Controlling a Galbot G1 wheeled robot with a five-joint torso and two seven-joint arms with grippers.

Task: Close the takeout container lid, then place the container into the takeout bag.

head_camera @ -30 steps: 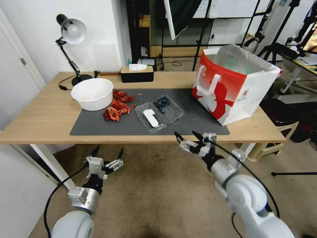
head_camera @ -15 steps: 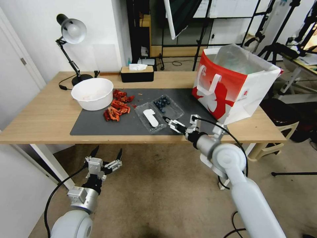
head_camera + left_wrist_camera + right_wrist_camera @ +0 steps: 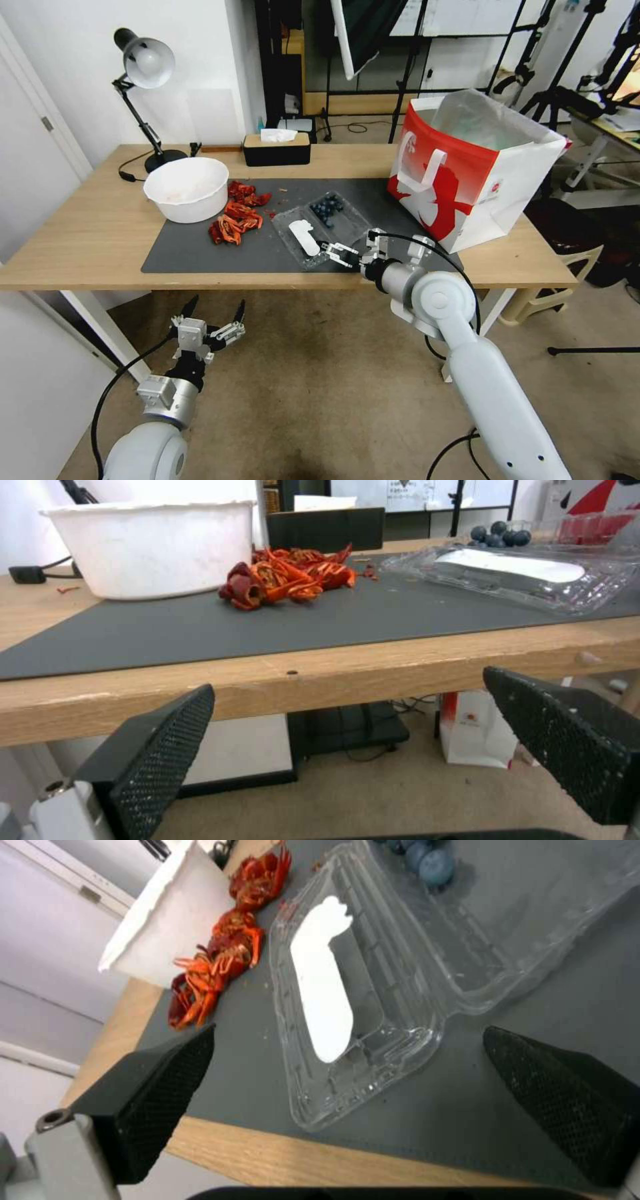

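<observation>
The takeout container (image 3: 322, 225) lies open on the dark mat, with blueberries (image 3: 327, 207) in its far half. Its lid (image 3: 304, 241), the near half with the white oblong label (image 3: 323, 1005), lies flat toward the table's front edge. My right gripper (image 3: 335, 253) is open, low over the mat at the lid's near right corner; in the right wrist view that corner sits between its spread fingers (image 3: 167, 1090). The takeout bag (image 3: 467, 173) stands upright and open at the table's right end. My left gripper (image 3: 215, 319) hangs open below the table's front edge.
A white bowl (image 3: 187, 189) and a heap of red crayfish (image 3: 237, 215) sit left of the container. A black tissue box (image 3: 277, 151) and a desk lamp (image 3: 143, 67) stand at the back. Bare mat (image 3: 213, 257) lies in front of the crayfish.
My right arm has come down slightly and moved forward and left over the mat to the lid's near corner. The left arm has stayed still.
</observation>
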